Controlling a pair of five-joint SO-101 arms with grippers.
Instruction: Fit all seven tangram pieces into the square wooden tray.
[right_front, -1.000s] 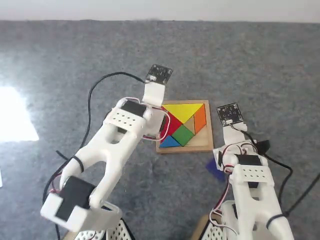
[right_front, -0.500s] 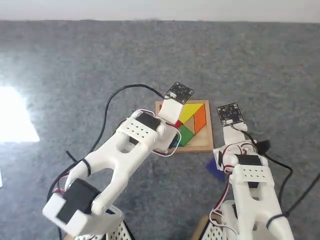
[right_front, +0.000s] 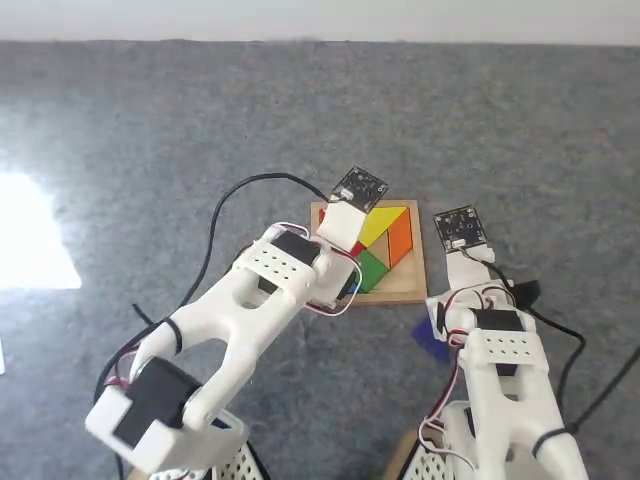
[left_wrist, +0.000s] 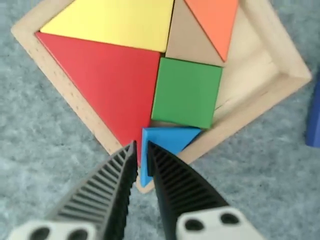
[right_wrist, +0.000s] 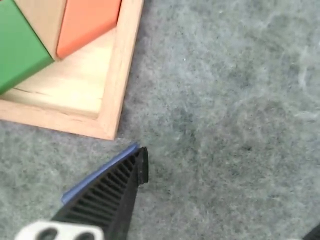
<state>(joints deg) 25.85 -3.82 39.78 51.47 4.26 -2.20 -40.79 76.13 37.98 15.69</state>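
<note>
The square wooden tray (left_wrist: 272, 85) holds a yellow triangle (left_wrist: 112, 22), a red triangle (left_wrist: 107, 80), an orange parallelogram (left_wrist: 215, 17), a tan triangle (left_wrist: 187, 45), a green square (left_wrist: 185, 92) and a small blue triangle (left_wrist: 170, 140). My left gripper (left_wrist: 141, 149) is shut, with its tips over the blue triangle's corner at the tray's near corner. A dark blue piece (right_wrist: 100, 172) lies on the carpet just outside the tray (right_wrist: 112, 95), partly under one finger (right_wrist: 120, 187) of my open right gripper (right_wrist: 227, 197). From above, that piece (right_front: 430, 342) lies beside the right arm.
A strip of bare tray floor (left_wrist: 245, 75) shows between the green square, the orange parallelogram and the rim. The left arm (right_front: 285, 270) covers the tray's left half in the high view. Grey carpet (right_front: 500, 130) lies all around.
The left arm swung right from beside the tray to over its left half, then held still in the last half second. The right arm has not moved.
</note>
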